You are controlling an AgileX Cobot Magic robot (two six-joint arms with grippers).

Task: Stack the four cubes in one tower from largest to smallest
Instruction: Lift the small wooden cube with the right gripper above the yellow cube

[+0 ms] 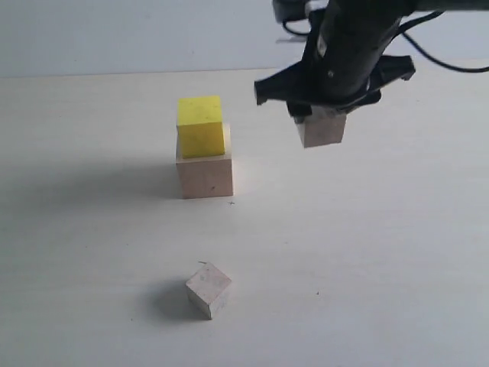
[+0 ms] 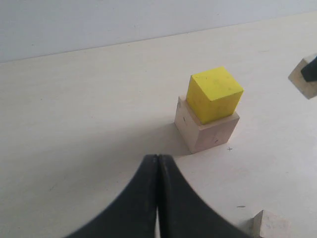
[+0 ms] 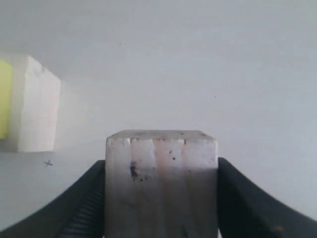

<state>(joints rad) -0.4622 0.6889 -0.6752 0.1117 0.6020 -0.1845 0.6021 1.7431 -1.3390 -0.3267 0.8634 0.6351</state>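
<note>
Got the right gripper (image 1: 321,116) pinching a pale wood cube (image 1: 322,131) by two opposite sides, black fingers (image 3: 74,213) flat against it on either side. Holds it clear off the table (image 1: 397,252), up in the air to the right of the stack. Can't tell for sure how far back it hangs. Comes in from the far right, with the black arm (image 1: 351,38) pointing steeply down and cables trailing off behind.

Left of centre, toward the far side: yellow cube (image 1: 200,126) sitting on the big pale cube (image 1: 205,176). Not centred though, pushed over enough to leave a strip of the big one's top bare on the right.

On the near side, well apart from the stack: a loose pale cube (image 1: 208,289), lying on the table turned corner-on.

As for the left gripper (image 2: 157,198), only visible from its own wrist camera. Fingers pressed tight together, nothing between them, aimed at the two-cube stack from a little way off above bare table.
</note>
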